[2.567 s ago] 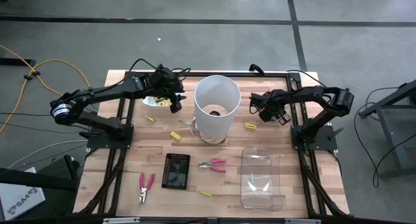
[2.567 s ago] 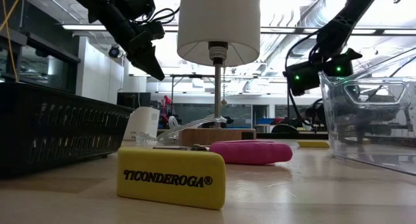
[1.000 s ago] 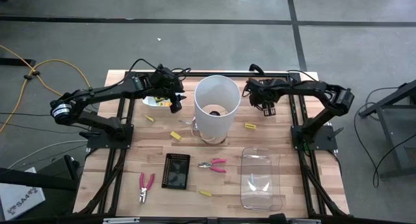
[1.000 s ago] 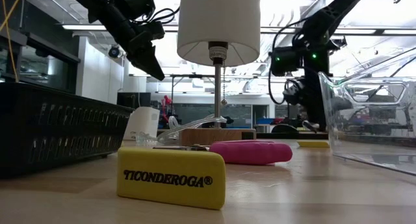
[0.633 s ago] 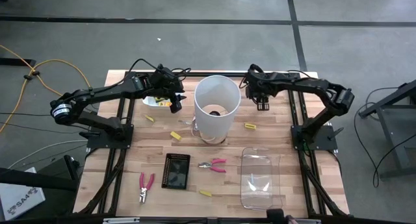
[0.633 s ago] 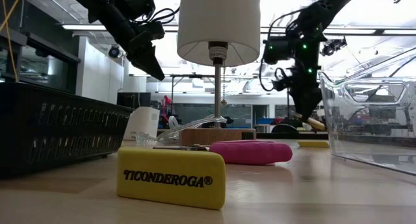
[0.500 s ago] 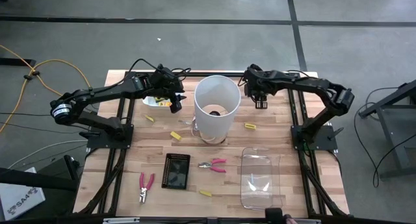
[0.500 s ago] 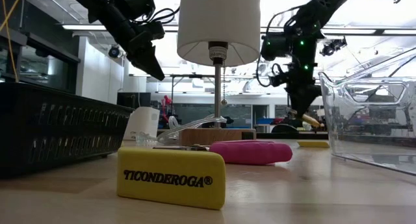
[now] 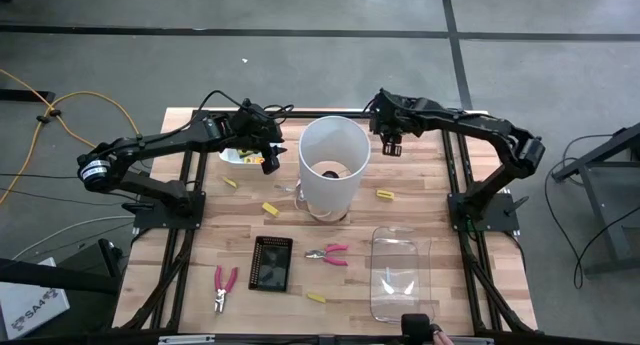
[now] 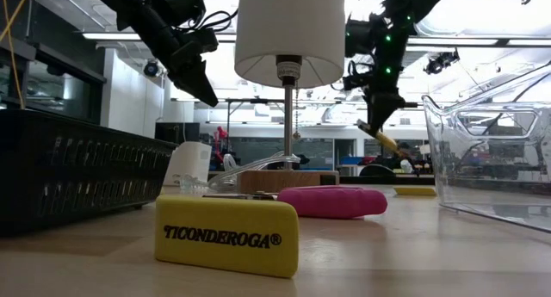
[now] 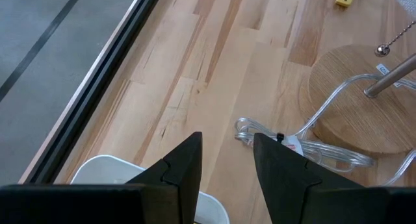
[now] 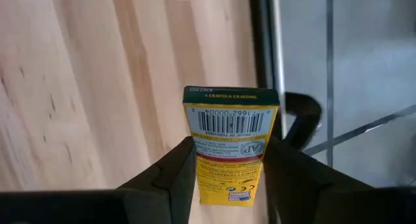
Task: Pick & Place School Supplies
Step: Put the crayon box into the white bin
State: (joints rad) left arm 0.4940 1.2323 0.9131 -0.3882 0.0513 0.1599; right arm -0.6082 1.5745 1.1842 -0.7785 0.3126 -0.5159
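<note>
Mid-carry: right pincer [image 12: 227,165] clenched on a small yellow cardboard crayon box [image 12: 230,141], barcode end outward, held aloft over the far edge of the wooden worktop [image 9: 470,275], just beside the tall white cylindrical lampshade [image 9: 333,163]. Left pincer [image 11: 224,162] parked above a small white dish [image 11: 97,172] at the far left of the lamp, fingers parted and holding nothing. Waiting on the wood: yellow oblong erasers [image 9: 385,194], one printed piece right in front of the low camera [image 10: 227,235], and two pink-handled metal pliers [image 9: 330,253]. Probably next: swing of the box round the shade, toward the white dish at the far left. Care needed for clearance past the shade.
</note>
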